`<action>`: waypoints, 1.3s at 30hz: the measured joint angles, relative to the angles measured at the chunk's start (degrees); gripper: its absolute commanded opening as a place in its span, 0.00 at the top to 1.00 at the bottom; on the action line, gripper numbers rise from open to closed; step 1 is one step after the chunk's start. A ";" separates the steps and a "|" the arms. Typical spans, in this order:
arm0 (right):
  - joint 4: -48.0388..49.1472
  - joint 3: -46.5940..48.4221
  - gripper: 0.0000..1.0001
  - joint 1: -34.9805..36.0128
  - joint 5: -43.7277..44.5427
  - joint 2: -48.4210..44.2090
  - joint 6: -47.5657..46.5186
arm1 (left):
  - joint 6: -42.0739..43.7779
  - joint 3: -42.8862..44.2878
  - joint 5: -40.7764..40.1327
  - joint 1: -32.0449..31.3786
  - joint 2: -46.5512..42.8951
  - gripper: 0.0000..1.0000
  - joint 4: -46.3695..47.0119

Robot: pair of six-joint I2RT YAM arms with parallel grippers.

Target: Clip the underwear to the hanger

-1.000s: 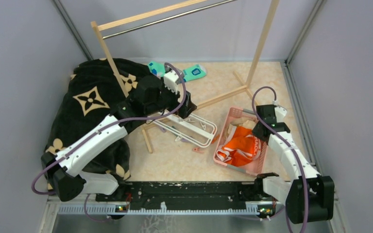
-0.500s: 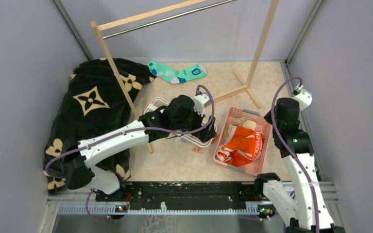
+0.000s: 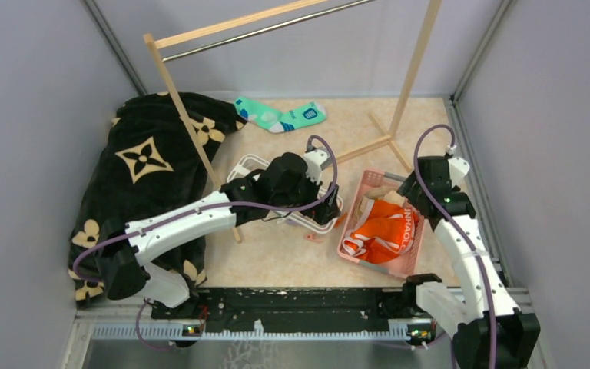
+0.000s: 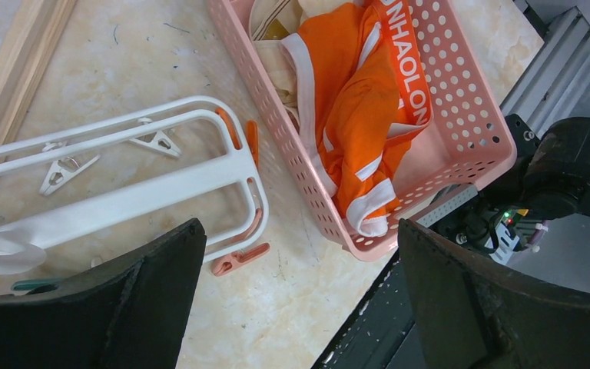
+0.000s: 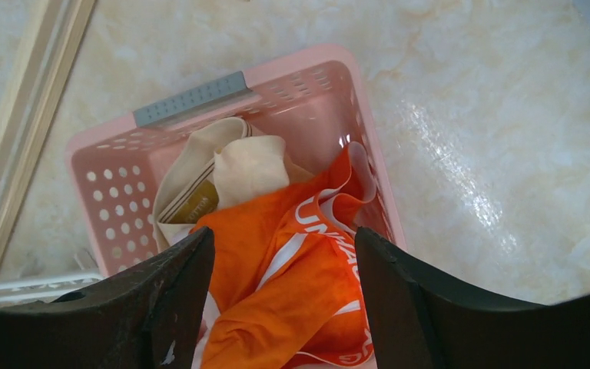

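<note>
The orange underwear lies crumpled in a pink basket, waistband lettering up, over a beige cloth. The white hanger lies flat on the floor left of the basket, mostly under my left arm. In the left wrist view the hanger's end and white clips show, with the underwear beyond. My left gripper hangs open above the floor between hanger and basket, holding nothing. My right gripper is open just above the underwear, with nothing between its fingers.
A loose orange clip lies on the floor by the hanger's corner. A tall wooden rack stands behind, its foot bar near the basket. A black patterned blanket fills the left; a teal sock lies at the back.
My right gripper has opened and the right arm has come back over the basket's far end. My left arm swung from the back to the hanger's right end, then held still.
</note>
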 measured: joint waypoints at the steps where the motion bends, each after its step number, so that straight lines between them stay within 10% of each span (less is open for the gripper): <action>1: -0.17 -0.37 0.32 0.00 -0.26 0.85 0.48 | 0.02 0.00 -0.02 0.00 0.00 0.00 0.00; 25: 6.95 -8.61 0.44 -0.48 -0.96 11.96 -1.70 | 0.04 -0.57 0.00 0.00 0.00 0.01 0.48; 39: 9.86 -8.61 1.00 -0.74 -0.72 13.31 -4.11 | -0.04 -1.68 -0.02 0.00 0.00 0.01 0.57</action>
